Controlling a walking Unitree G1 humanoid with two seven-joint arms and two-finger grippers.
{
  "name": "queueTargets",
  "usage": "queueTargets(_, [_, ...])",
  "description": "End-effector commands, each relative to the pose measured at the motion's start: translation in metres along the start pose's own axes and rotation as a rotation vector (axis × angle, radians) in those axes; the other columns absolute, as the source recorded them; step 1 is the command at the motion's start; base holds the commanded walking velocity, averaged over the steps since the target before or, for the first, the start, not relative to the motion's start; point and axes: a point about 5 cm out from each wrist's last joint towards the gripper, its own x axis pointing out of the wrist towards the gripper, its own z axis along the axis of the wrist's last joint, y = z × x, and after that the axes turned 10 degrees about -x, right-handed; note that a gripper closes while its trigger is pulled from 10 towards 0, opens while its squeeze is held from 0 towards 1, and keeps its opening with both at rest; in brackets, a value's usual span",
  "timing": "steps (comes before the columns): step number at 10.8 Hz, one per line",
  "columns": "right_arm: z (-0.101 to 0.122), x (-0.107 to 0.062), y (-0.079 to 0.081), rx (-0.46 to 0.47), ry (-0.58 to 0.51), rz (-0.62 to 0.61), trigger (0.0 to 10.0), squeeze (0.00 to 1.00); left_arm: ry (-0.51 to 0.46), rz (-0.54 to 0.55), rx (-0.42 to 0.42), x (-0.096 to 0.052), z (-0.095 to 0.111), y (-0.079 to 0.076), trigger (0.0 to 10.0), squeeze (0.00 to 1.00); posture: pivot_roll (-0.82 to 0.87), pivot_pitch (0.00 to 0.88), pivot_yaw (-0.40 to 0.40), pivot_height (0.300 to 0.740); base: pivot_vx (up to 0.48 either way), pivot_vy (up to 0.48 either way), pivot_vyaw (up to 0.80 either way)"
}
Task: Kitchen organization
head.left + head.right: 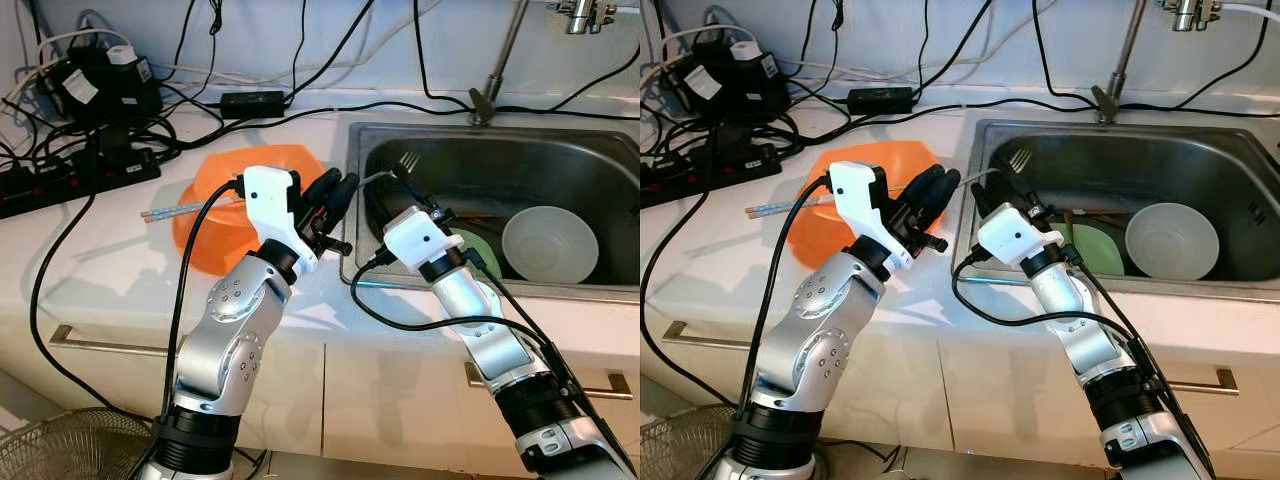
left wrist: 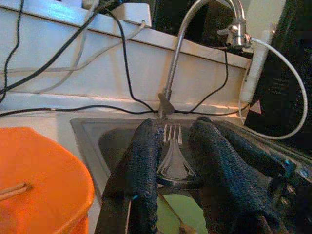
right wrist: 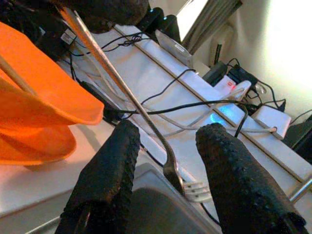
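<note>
Both arms reach over the counter's front edge toward the sink (image 1: 372,140). At the sink's near left corner the left gripper (image 1: 335,195) pinches the handle end of a fork (image 1: 403,164), its fingers (image 2: 139,165) closed on the metal. From there the fork runs out to the tines, which stand over the basin. The right gripper (image 3: 165,161) sits around the fork's shaft with its fingers (image 3: 109,170) apart, one on each side and neither touching it.

Just behind the left fingers an orange bowl (image 1: 220,215) rests on the counter, with chopsticks (image 1: 175,210) across it. Beyond the right fingers, inside the sink, lie a green plate (image 1: 478,250) and a white bowl (image 1: 550,243).

Power strips (image 1: 70,180) and adapters (image 1: 100,80) sit by the wall; their labels are too small to read.
</note>
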Motion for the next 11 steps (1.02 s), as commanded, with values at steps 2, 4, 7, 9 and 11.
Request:
queueTargets(2, [-0.002,0.003,-0.001,-0.008,0.020,-0.004,10.0,0.00,0.021,-0.067,0.022,-0.002,0.001,-0.010,10.0,0.00,0.08,0.000,0.070,0.740,0.000,0.000,0.00])
queueTargets(4, [-0.003,0.005,-0.002,-0.008,0.033,-0.016,10.0,0.00,0.041,-0.101,0.021,-0.003,-0.001,-0.014,10.0,0.00,0.09,0.000,0.068,0.740,0.000,0.000,0.00])
queueTargets(7, [-0.009,0.009,-0.007,-0.020,0.075,-0.043,10.0,0.00,0.052,-0.096,0.040,-0.006,0.000,-0.012,10.0,0.00,0.10,0.000,0.064,0.740,0.000,0.000,0.00])
queueTargets(9, [-0.013,0.009,-0.009,-0.028,0.102,-0.058,3.3,0.00,0.048,-0.078,0.051,-0.006,0.001,-0.009,10.0,0.00,0.10,0.000,0.066,0.740,0.000,0.000,0.00])
queueTargets(11, [-0.014,0.009,-0.010,-0.033,0.111,-0.064,0.0,0.00,0.046,-0.080,0.054,-0.006,0.002,-0.009,10.0,0.00,0.10,0.000,0.068,0.740,0.000,0.000,0.00])
